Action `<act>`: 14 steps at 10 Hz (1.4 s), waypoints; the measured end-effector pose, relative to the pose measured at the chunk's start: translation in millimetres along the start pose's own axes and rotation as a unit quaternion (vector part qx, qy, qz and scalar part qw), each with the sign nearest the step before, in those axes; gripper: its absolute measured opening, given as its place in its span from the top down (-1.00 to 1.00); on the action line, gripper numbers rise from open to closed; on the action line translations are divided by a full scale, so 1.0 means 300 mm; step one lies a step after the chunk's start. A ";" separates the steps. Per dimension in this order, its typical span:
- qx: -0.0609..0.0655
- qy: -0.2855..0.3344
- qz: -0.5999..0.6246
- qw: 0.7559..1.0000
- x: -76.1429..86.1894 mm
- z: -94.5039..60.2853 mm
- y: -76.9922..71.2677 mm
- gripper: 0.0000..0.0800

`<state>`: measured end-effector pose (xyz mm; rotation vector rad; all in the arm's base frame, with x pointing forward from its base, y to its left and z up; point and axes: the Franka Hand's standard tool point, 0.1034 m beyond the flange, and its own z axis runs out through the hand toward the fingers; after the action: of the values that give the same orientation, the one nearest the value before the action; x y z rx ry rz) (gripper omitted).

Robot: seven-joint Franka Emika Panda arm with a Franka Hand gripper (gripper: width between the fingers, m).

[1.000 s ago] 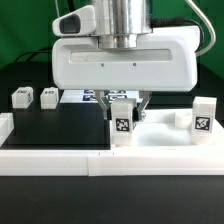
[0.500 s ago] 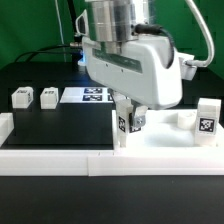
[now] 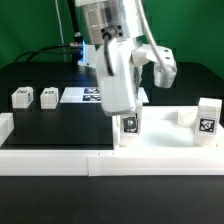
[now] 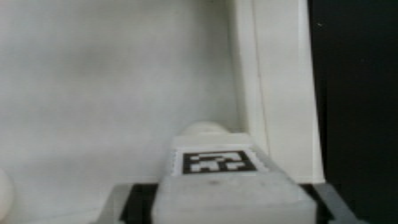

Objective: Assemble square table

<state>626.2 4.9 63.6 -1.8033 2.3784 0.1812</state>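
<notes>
In the exterior view, a large white plastic square top (image 3: 170,137) lay flat on the matte black surface (image 3: 60,125). It took up the exterior view's right half, with its raised rim along the near edge. At the corner of the square top nearest the picture's middle, a short white plastic block leg (image 3: 127,128) stood upright, its black-and-white square tag facing the camera. The bulky, glossy white robot arm (image 3: 118,60) hung directly over this held leg and hid its upper end.

Toward the top's right side stood a second tagged white leg (image 3: 204,117), with a low round white socket (image 3: 182,117) just beside it. The smooth stretch of top between the two legs lay open.

On the exterior view's left, a third white leg (image 3: 20,97) and a fourth white leg (image 3: 47,96) sat side by side, well apart from the top and near the flat marker board (image 3: 85,95). A long white border rail (image 3: 50,158) ran along the surface's near side, leaving a broad bare black patch behind it.

In the wrist view, the held leg (image 4: 217,165) was closest to the camera, square, with a black-and-white tag on its face. The dark fingers (image 4: 134,205) pinched it from both sides. Past it ran the top's plain white floor and a straight raised rim (image 4: 267,70), with the black surface on the rim's other side. The leg stood just beside that rim. Whether its end touched the top could not be told.
</notes>
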 end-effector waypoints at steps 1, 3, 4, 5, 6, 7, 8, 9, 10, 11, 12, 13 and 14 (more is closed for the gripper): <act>0.000 0.000 0.027 1.000 0.000 0.000 0.000 0.27; -0.003 0.002 0.052 0.999 0.004 -0.001 0.003 0.27; -0.003 0.004 0.069 0.998 0.006 -0.002 0.003 0.27; -0.003 0.004 0.085 0.996 0.005 -0.001 0.004 0.25; -0.003 0.005 0.079 0.997 0.006 0.001 0.005 0.25; -0.003 0.005 0.079 0.997 0.006 0.001 0.005 -0.18; -0.003 0.005 0.079 0.997 0.006 0.001 0.005 -0.53; 0.000 0.004 0.077 0.997 0.002 -0.005 0.004 -0.53; 0.006 0.002 0.070 0.998 -0.015 -0.034 0.021 -0.61; 0.008 -0.004 0.066 0.998 -0.034 -0.074 0.043 -0.61; 0.012 -0.011 0.062 0.998 -0.047 -0.118 0.056 -0.62; 0.015 -0.016 0.055 0.998 -0.049 -0.153 0.070 -0.62; 0.012 -0.017 0.053 0.998 -0.047 -0.159 0.076 -0.62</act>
<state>605.6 15.4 113.2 -1.6521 2.4431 0.1931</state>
